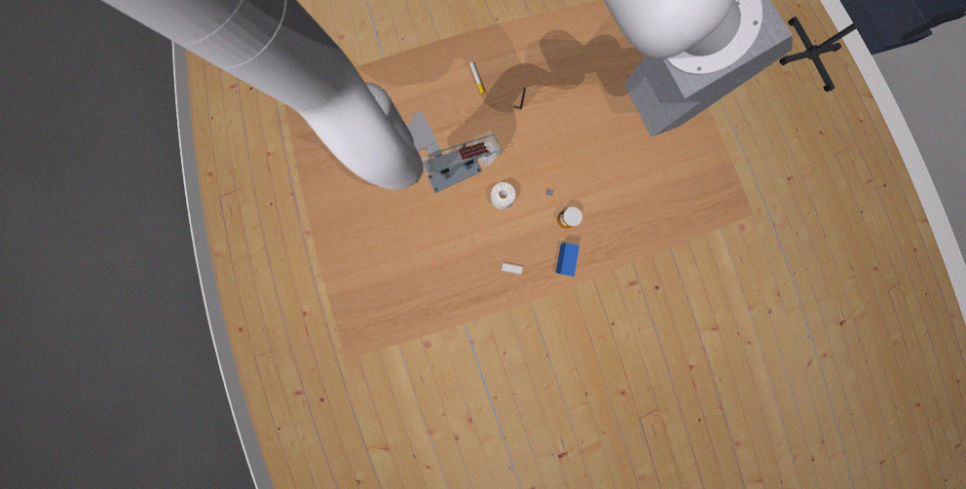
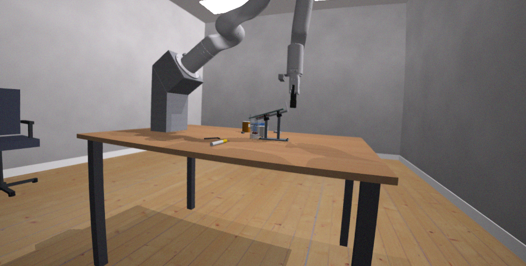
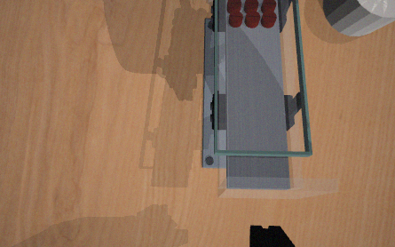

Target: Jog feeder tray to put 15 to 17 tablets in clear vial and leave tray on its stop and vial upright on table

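Note:
The feeder tray (image 3: 255,93) is a grey chute with a clear green-edged rim on a small stand, sloping down away from my gripper. Several red tablets (image 3: 250,11) sit bunched at its low end; they also show in the overhead view (image 1: 472,150). The clear vial (image 2: 253,131) stands on the table under the low end; its contents are too small to tell. My gripper (image 2: 292,102) is shut and empty, pointing straight down, its tips level with the tray's raised end and just beyond it. Its black fingertips (image 3: 271,235) show at the bottom of the wrist view.
A white tape roll (image 1: 502,195), a small grey cube (image 1: 548,192), an amber bottle with a white cap (image 1: 572,217), a blue box (image 1: 568,258) and a white block (image 1: 511,268) lie beyond the tray. A marker (image 1: 476,77) and a black key (image 1: 520,100) lie towards the robot base (image 1: 709,73).

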You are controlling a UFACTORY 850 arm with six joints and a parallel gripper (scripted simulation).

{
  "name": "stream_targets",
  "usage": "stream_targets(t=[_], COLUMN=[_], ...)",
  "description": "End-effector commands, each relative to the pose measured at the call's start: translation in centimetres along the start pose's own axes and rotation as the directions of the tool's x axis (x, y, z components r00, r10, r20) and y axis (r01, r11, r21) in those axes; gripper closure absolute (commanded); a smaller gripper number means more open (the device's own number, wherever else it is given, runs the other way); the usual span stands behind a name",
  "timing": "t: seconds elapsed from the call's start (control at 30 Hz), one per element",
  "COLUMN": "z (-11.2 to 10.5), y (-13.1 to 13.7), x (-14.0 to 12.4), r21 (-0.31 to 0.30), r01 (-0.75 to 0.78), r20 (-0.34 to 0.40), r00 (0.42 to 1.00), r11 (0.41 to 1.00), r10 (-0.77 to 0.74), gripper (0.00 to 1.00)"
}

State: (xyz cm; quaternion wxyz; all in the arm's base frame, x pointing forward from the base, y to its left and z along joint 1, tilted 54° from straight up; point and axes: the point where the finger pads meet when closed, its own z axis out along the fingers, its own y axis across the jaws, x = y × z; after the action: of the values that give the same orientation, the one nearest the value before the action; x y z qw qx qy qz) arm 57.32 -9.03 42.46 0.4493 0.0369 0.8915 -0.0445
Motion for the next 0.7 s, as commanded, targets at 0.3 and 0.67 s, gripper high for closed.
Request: stream_targets(t=[0.3, 0.67], z=[0.3, 0.7], y=[0.0, 0.0], x=[1.1, 2.1], r21=[0.0, 0.0], r01=[0.0, 0.0], r20=[0.001, 0.001], r00=[1.0, 1.0], r11=[1.0, 1.0], r10=[0.0, 0.0], gripper=[1.0, 1.0])
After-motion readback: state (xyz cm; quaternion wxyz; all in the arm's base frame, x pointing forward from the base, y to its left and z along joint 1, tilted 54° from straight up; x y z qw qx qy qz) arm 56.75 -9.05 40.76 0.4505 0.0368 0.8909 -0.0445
